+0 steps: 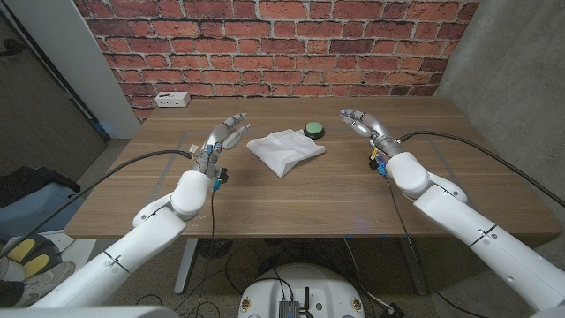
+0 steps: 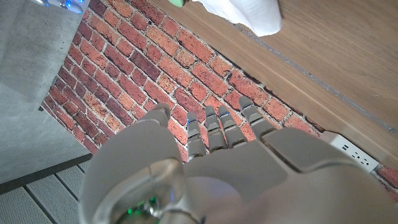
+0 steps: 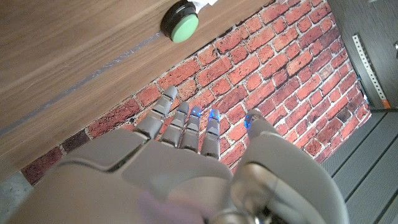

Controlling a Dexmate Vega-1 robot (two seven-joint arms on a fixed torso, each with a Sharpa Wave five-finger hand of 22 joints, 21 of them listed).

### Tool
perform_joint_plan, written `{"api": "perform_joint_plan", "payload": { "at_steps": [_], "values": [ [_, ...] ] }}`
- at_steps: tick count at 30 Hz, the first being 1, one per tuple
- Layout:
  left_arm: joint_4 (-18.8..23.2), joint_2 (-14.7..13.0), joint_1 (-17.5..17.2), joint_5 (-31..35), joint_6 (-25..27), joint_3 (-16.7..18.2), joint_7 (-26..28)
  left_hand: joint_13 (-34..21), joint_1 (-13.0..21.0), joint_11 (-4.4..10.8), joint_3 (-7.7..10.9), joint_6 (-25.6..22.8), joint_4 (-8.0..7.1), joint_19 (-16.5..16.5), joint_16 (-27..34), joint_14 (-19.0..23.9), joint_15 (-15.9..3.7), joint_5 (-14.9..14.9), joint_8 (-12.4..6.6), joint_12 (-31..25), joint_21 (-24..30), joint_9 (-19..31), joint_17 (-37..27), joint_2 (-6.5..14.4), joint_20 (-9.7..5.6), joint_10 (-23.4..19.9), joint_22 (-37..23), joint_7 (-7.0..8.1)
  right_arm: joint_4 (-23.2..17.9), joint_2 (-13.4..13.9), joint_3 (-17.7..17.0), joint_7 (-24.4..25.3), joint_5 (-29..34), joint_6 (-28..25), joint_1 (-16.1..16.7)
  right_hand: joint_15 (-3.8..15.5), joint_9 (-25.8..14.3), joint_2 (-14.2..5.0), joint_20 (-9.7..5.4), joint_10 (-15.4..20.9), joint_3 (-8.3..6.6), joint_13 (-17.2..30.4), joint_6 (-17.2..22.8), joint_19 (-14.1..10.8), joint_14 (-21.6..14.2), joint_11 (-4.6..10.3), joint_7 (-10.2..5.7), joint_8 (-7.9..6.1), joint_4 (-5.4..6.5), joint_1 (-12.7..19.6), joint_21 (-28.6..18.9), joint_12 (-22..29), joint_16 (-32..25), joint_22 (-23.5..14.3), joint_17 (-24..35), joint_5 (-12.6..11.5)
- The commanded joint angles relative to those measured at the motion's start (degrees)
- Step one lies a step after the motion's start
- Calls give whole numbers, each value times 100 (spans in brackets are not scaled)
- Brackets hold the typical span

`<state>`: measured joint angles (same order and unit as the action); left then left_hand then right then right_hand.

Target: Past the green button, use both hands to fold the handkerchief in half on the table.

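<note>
A white handkerchief (image 1: 284, 149) lies folded on the wooden table (image 1: 291, 203), just in front and left of the green button (image 1: 313, 130). My left hand (image 1: 223, 138) hovers left of the cloth with fingers extended, holding nothing. My right hand (image 1: 364, 123) is off to the right of the button, fingers straight and apart, also empty. The left wrist view shows the back of my left hand (image 2: 211, 149) and a corner of the handkerchief (image 2: 249, 12). In the right wrist view my right hand (image 3: 186, 149) reaches toward the brick wall, with the green button (image 3: 180, 25) on the table.
A white power strip (image 1: 171, 99) sits at the table's far left corner against the brick wall (image 1: 282, 44). Cables run from both wrists across the table. A bag and shoes lie on the floor at the left.
</note>
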<state>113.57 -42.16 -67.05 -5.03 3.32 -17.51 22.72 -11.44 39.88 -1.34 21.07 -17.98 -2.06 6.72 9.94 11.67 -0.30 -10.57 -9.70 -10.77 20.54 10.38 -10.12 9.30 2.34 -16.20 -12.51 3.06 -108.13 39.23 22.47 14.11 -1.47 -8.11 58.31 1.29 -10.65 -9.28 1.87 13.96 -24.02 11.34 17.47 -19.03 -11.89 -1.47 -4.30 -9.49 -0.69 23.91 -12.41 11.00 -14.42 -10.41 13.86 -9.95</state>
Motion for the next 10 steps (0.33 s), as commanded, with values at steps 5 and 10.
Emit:
{"api": "perform_joint_plan", "payload": {
  "at_steps": [5,10],
  "values": [
    [-950,-311,74,-807,-877,289,-778,-10,-74,-13,24,35,-42,-47,4,-45,6,14,-24,13,-1,9,-17,-11,69,81,-12,6,-34,-709,120,1573,14,945,410,-166,-5,46,74,33,43,7,-33,103,88,-154,83,-90,-81,-37,50,33,46,-9,-14,-19],
    [-1054,-313,90,-1266,-665,349,-966,-7,-104,-22,42,92,-55,-51,13,-68,24,15,-20,1,2,9,-17,22,76,100,-13,-63,374,-1135,379,1746,149,1978,245,-122,2,77,134,88,-5,3,66,93,13,-123,55,-133,-181,29,43,52,63,-7,-71,-35]
  ]
}}
